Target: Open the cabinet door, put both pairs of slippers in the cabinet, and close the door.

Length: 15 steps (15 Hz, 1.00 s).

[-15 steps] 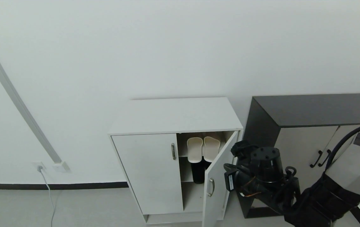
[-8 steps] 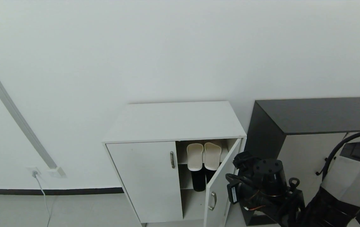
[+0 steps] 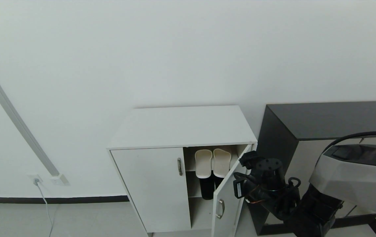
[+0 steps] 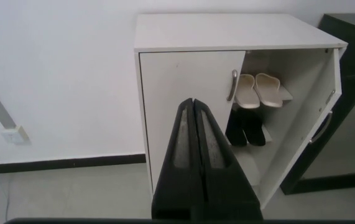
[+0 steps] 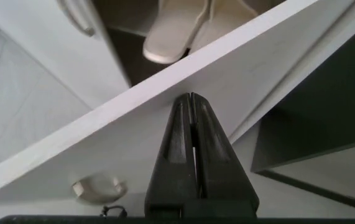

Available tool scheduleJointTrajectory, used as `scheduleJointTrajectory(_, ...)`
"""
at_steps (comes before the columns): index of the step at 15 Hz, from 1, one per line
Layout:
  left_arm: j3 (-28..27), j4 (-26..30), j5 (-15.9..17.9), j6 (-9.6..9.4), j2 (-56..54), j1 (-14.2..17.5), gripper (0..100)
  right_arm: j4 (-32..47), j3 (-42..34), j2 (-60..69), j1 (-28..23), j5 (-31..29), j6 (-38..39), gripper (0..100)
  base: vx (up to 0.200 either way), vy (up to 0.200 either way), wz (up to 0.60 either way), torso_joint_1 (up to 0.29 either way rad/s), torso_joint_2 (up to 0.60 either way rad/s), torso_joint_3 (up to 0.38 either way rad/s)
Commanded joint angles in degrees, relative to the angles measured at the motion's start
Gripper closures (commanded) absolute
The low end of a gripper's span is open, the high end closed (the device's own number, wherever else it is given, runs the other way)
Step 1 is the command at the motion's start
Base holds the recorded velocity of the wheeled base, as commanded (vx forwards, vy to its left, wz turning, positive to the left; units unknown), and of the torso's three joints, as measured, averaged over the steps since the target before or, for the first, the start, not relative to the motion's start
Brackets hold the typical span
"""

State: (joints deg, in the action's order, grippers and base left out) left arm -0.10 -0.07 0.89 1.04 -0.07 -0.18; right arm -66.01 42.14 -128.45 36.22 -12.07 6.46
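While both jaws are together, the cabinet door hangs ajar, right jaws at its top edge.

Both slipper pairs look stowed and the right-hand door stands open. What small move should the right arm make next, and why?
Probably push the shut right gripper against the open white cabinet door, swinging it toward closed. The cream slippers and black slippers already sit inside, and the gripper's tip appears to be at the door's outer face.
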Motion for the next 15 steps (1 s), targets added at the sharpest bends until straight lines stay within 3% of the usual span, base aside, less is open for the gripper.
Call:
scheduleJointTrajectory(1, 0.01, -0.01, -0.01, 0.02, 0.07, 0.01, 100, 0.01, 2.24, -2.33, -0.53, 0.03, -0.13, 100, 0.000, 0.000, 0.00, 0.000, 0.00, 0.000)
scheduleJointTrajectory(5, 0.01, -0.01, -0.01, 0.02, 0.07, 0.01, 100, 0.36, 6.37, -4.17, -1.06, 0.20, -0.31, 100, 0.000, 0.000, 0.00, 0.000, 0.00, 0.000)
scheduleJointTrajectory(15, 0.01, -0.01, -0.10, 0.02, 0.07, 0.01, 100, 10.20, 22.19, -11.56, -3.08, 0.12, -0.31, 100, 0.000, 0.000, 0.00, 0.000, 0.00, 0.000)
